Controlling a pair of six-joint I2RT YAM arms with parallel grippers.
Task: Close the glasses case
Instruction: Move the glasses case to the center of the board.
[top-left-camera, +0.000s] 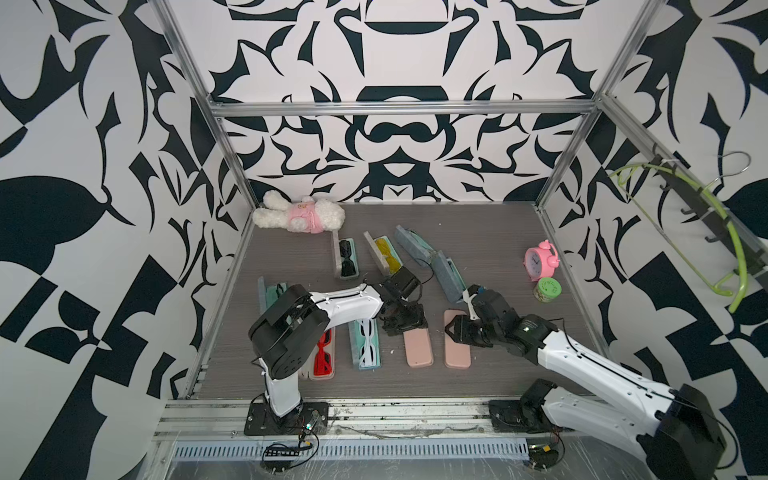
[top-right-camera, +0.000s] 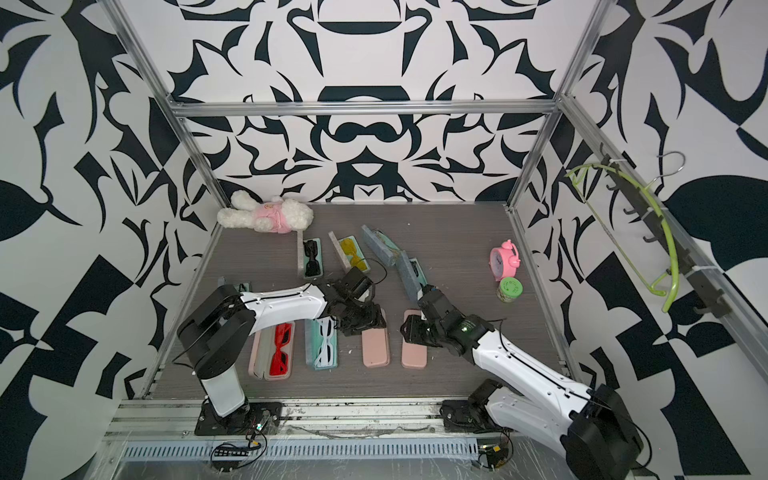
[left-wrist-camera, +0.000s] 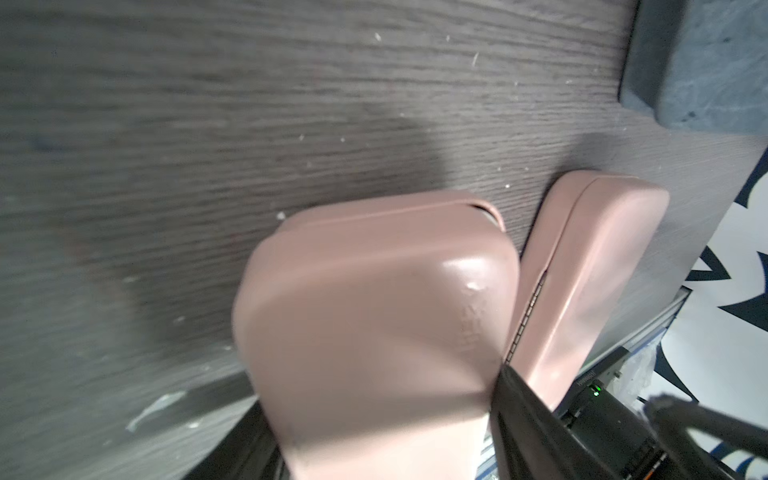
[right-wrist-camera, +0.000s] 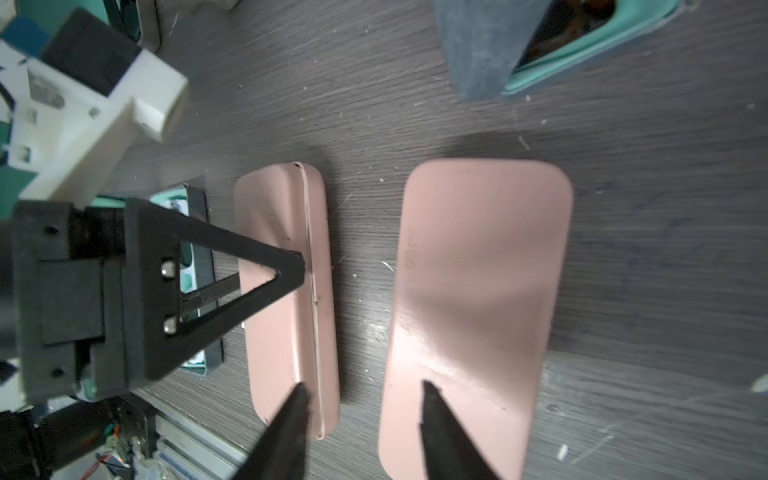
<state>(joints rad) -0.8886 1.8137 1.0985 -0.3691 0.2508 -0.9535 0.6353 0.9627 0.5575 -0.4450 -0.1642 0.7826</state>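
The left gripper (top-left-camera: 404, 326) sits on the far end of the left pink case (top-left-camera: 419, 349), its jaws clamped across the case's width. In the left wrist view the case (left-wrist-camera: 374, 311) fills the space between the dark fingers (left-wrist-camera: 513, 399). That case lies flat near the front middle of the table (top-left-camera: 511, 374), lid down (a sliver of a gap shows at one corner of the seam). The right pink case (top-left-camera: 458, 353) lies parallel and just beside it, not touching, and is shut. The right gripper (right-wrist-camera: 365, 395) hangs over the far end of the right pink case, jaws apart and holding nothing. In the right wrist view one fingertip (right-wrist-camera: 432, 395) shows against each case.

In both top views the grippers cover the far ends of both pink cases, and the left arm hides part of the open case with red sunglasses (top-left-camera: 323, 358). The left wrist view is blurred. Each wrist view cuts off one end of the case nearest it.

An open teal case with white sunglasses (top-left-camera: 369, 347) lies just beside the left pink case. A grey case (top-left-camera: 449, 279) lies just behind the right gripper. Bare table runs from the pink cases to the front rail (top-left-camera: 395, 409) and rightward toward the jar (top-left-camera: 547, 289) and pink clock (top-left-camera: 540, 259).
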